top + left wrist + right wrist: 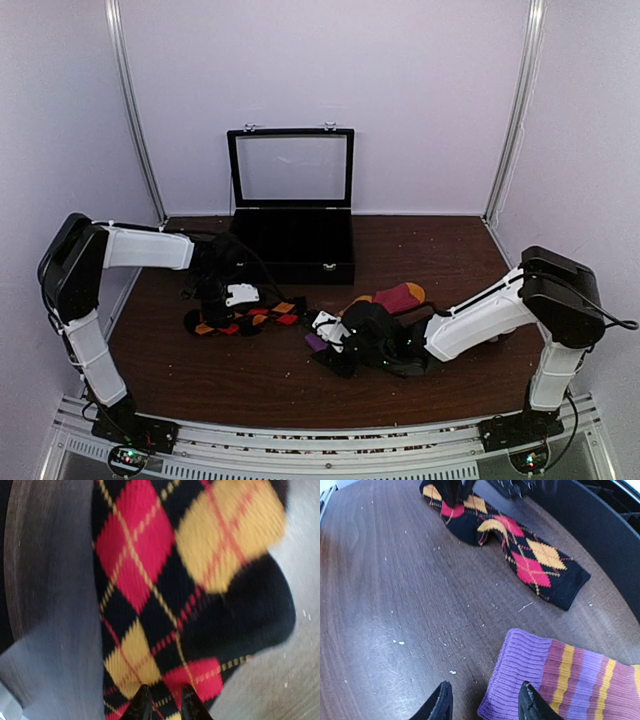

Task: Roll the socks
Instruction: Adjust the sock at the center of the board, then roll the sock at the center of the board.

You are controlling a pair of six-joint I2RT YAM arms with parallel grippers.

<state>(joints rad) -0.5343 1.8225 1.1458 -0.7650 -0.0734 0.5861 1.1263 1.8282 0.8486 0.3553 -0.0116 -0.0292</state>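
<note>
Argyle sock [245,320]: black with red and yellow diamonds, it lies on the counter in front of the case, left of the middle, a little bunched.
Counter [250,380]: dark wood, it carries both socks and the case.
Case [300,270]: black, at the far edge, lid standing up.
Striped sock [395,297]: pink, right of the middle, near the argyle sock but apart; its purple cuff points to the right jaws.
Left jaws: narrow, pinching the argyle sock's fabric at one end.
Right jaws: wide, low over the counter, the cuff's corner just beside one finger.

The black sock [530,560] carried red and yellow-orange argyle diamonds; the striped sock [565,675] ran purple, pink and orange.
</note>
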